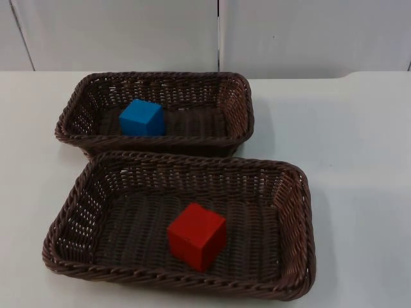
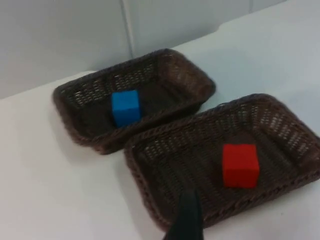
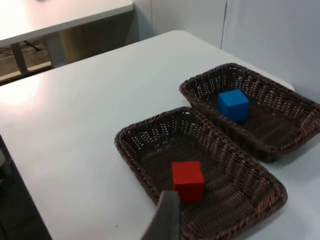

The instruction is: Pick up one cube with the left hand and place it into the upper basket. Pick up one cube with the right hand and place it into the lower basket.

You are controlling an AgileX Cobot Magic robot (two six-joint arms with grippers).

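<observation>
1. Nearest to me is the lower basket (image 1: 297,231), a brown wicker tray on the white table (image 1: 359,160), with the red cube (image 1: 196,235) resting on its floor, a little toward the front rim.
2. Just behind it, the rims touching or nearly so, sits the upper basket (image 1: 239,106), same weave, with the blue cube (image 1: 142,118) on its floor toward one end.
3. Both cubes lie flat on the basket floors, with nothing gripping them.
4. The left pincer (image 2: 186,220) hangs above the table, off the near rim of the lower basket (image 2: 150,200); from it the red cube (image 2: 240,165) is close ahead and the blue cube (image 2: 125,106) lies farther off, in the upper basket (image 2: 197,75).
5. One dark fingertip is all I can see of it, so I cannot tell whether it is spread or pressed together.
6. The right pincer (image 3: 165,220) also hangs over the near rim of the lower basket (image 3: 131,160), with the red cube (image 3: 188,180) just ahead of its fingertip and the blue cube (image 3: 233,105) beyond, in the upper basket (image 3: 197,97).
7. Again only one fingertip shows, and I cannot tell how it stands.
8. A grey wall (image 1: 128,32) closes the table's far edge.
</observation>
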